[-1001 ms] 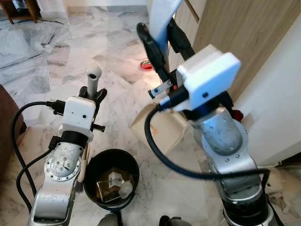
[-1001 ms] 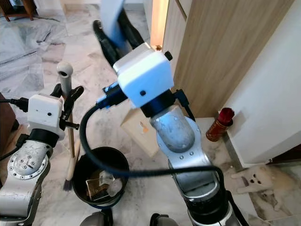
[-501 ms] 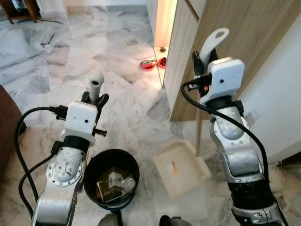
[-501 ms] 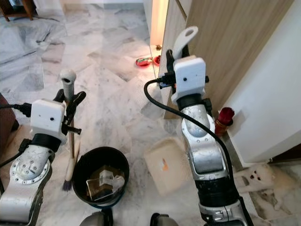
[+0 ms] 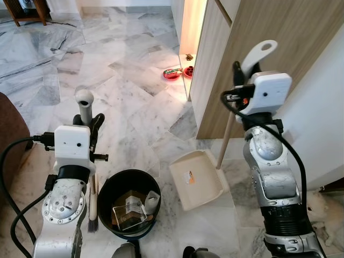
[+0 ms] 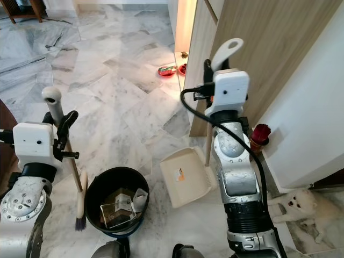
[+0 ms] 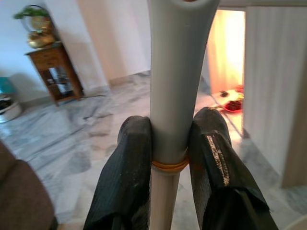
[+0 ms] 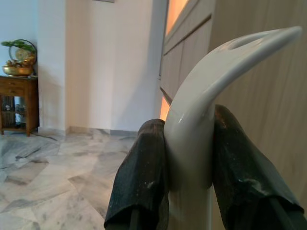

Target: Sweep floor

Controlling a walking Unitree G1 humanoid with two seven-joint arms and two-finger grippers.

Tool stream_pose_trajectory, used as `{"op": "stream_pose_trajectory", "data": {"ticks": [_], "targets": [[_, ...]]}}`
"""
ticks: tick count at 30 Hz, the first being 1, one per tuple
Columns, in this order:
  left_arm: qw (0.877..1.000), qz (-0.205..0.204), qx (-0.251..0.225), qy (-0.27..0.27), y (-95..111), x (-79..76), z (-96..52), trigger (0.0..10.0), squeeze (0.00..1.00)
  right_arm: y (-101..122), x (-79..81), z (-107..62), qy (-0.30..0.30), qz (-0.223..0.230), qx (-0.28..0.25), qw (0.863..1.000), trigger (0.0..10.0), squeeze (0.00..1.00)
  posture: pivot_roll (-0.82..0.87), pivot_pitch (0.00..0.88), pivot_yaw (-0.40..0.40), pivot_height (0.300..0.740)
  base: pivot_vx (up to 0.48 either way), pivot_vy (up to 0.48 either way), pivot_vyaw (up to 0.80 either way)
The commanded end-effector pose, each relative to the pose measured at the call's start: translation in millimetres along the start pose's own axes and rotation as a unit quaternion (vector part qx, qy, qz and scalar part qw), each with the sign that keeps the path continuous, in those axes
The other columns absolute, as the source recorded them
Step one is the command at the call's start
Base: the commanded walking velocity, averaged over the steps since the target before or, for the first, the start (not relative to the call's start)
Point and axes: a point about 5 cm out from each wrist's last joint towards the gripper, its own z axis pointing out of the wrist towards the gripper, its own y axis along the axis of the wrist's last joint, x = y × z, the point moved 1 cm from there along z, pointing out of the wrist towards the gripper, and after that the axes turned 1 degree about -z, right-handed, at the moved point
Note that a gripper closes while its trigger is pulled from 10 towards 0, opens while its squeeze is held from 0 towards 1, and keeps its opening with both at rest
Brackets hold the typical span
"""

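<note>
My left gripper [image 7: 170, 163] is shut on the grey handle of a small broom [image 5: 84, 100], held upright with its dark bristles [image 5: 92, 223] near the floor beside a black bin [image 5: 105, 189]. In the left wrist view, both fingers [image 7: 128, 175] press against the broom handle [image 7: 175, 86]. My right gripper [image 8: 192, 167] is shut just below the looped top of the long dustpan handle [image 8: 201, 110]. The cream dustpan [image 5: 196, 180] sits flat on the marble floor to the right of the bin, with a small orange speck in it. The bin holds crumpled clear wrappers and brown scraps.
A wooden cabinet [image 5: 258, 27] and a white wall stand close on the right. A red bottle [image 6: 259, 134] stands at the cabinet's foot and a white dog [image 6: 301, 204] lies near the wall. Red bowls [image 5: 177, 72] lie by the lit gap. A brown sofa edge [image 5: 8, 129] is at left.
The dustpan was up, tilted beyond the bin and to its right; my right arm swung it right and set it down on the floor. The left arm and broom shifted slightly left.
</note>
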Motion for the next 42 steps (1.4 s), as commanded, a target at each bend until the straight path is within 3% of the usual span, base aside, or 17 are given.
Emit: {"op": "stream_pose_trajectory", "data": {"ticks": [1,13,42], "targets": [[0.999,-0.012,-0.032,-0.01,13.5,-4.2,-2.4,10.0,0.0,4.3,-5.2,0.9,-0.013,0.001,-0.015,1.0,10.0,0.0,0.03,0.159,-0.036,0.74,0.0,0.0,0.0],[0.999,-0.014,-0.036,-0.018,15.1,-6.7,-2.4,10.0,0.0,4.1,-2.8,0.2,-0.012,0.021,-0.019,1.0,10.0,0.0,0.03,0.133,-0.027,0.74,0.0,0.0,0.0],[0.999,-0.009,-0.039,-0.026,16.8,-6.9,-1.1,10.0,0.0,5.2,0.4,1.5,0.004,0.011,-0.021,1.0,10.0,0.0,0.02,0.147,-0.029,0.74,-0.256,0.0,0.0]]}}
